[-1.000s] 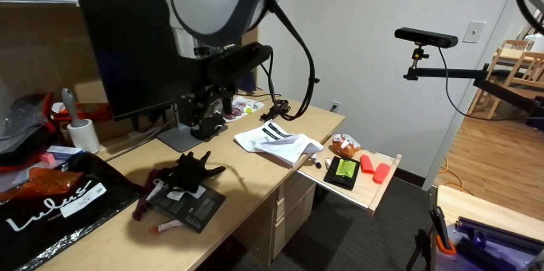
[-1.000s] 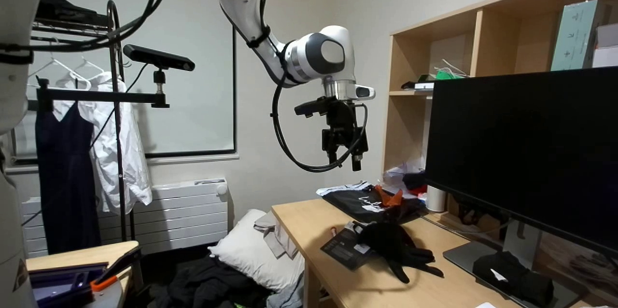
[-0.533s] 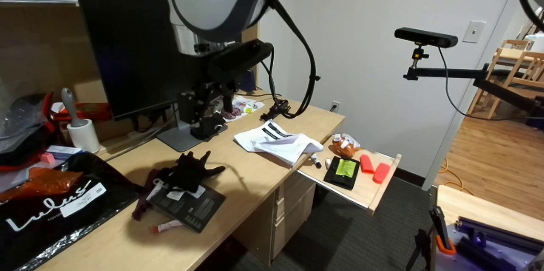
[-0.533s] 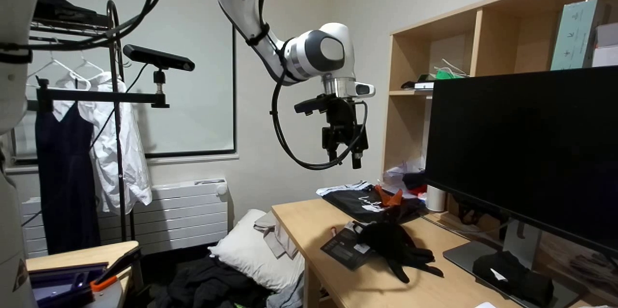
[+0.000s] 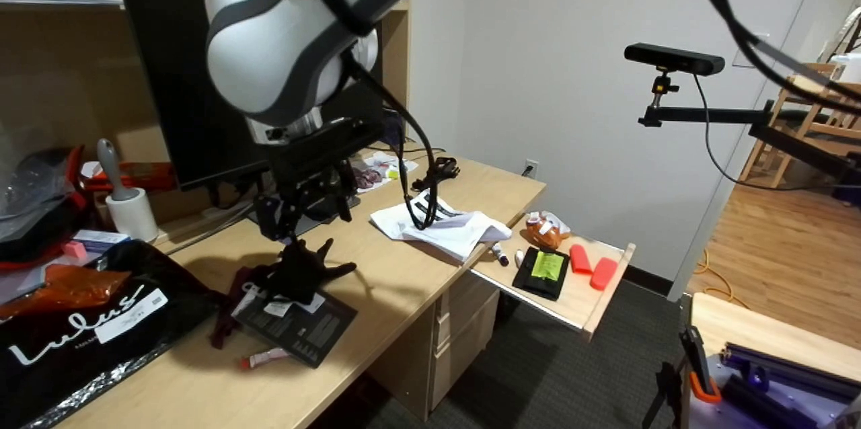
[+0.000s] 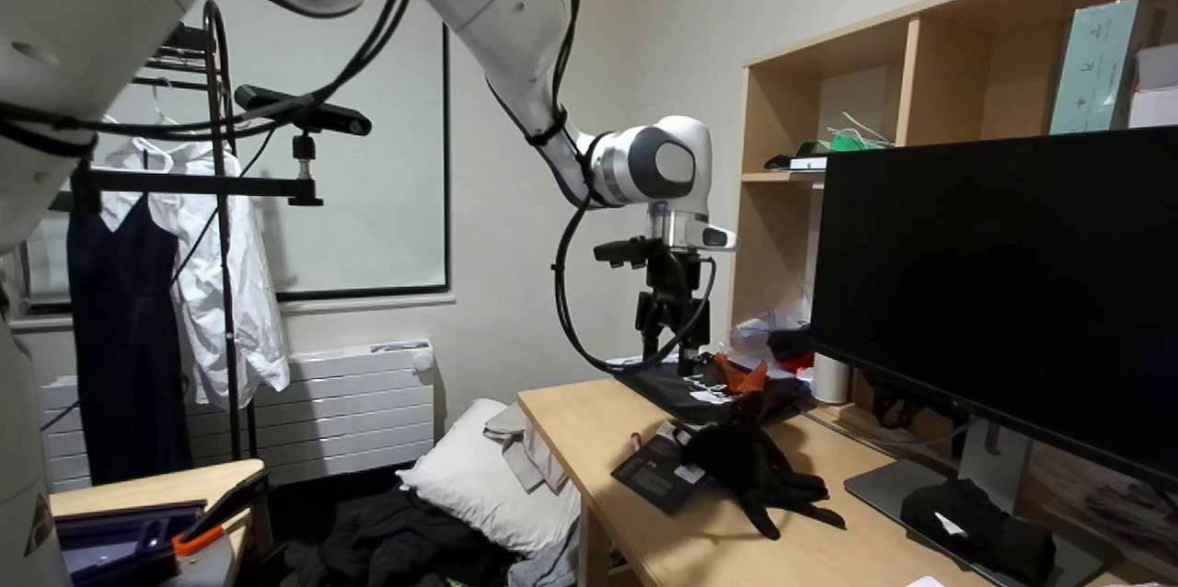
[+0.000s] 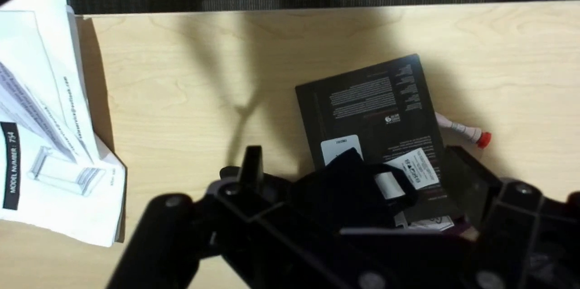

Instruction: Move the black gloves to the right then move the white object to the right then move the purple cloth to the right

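The black gloves (image 5: 299, 274) lie on the desk, over a dark printed card, with fingers splayed. They also show in an exterior view (image 6: 741, 463) and in the wrist view (image 7: 340, 194). The white object (image 5: 269, 356), pinkish with a red end, lies beside the card; in the wrist view (image 7: 462, 130) it is partly under the card's edge. The purple cloth (image 5: 225, 321) lies beside the gloves, partly covered; only a sliver (image 7: 460, 228) shows in the wrist view. My gripper (image 5: 317, 227) is open and empty, above the gloves, its fingers (image 7: 354, 157) apart and pointing down.
White papers (image 5: 437, 224) lie on the desk near an open drawer (image 5: 572, 308) holding several small items. A monitor (image 6: 994, 293) stands at the back of the desk. A black bag with white lettering (image 5: 121, 328) lies beyond the gloves. A lint roller (image 5: 131, 214) stands by the shelf.
My gripper has come down towards the gloves, moving left in one exterior picture and slightly right in another. It stays open. The gloves, white object and cloth have not moved.
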Available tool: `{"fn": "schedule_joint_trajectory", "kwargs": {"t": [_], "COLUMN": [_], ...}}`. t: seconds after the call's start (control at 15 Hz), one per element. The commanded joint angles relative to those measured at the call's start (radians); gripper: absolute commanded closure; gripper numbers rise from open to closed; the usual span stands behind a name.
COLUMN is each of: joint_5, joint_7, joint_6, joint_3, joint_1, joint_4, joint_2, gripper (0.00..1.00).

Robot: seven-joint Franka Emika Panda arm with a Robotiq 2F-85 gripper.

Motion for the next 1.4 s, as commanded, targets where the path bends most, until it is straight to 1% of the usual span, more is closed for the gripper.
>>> {"fn": "schedule_joint_trajectory", "kwargs": {"t": [0.0, 0.13, 0.27, 0.6, 0.93, 1.2, 1.27, 1.33], "joint_5": [0.044, 0.047, 0.073, 0.133, 0.137, 0.119, 0.122, 0.122], "joint_7": [0.090, 0.117, 0.158, 0.275, 0.310, 0.310, 0.306, 0.306], "joint_6": [-0.042, -0.037, 0.020, 0.067, 0.105, 0.170, 0.167, 0.166], "joint_3": [-0.041, -0.061, -0.077, -0.115, -0.125, -0.145, -0.144, -0.147], "joint_1": [0.031, 0.040, 0.035, 0.031, 0.034, 0.042, 0.041, 0.041], "joint_4": [0.194, 0.258, 0.312, 0.425, 0.523, 0.581, 0.593, 0.602], "joint_2": [0.177, 0.250, 0.314, 0.426, 0.518, 0.571, 0.580, 0.586], "gripper": [0.00, 0.00, 0.00, 0.00, 0.00, 0.00, 0.25, 0.27]}}
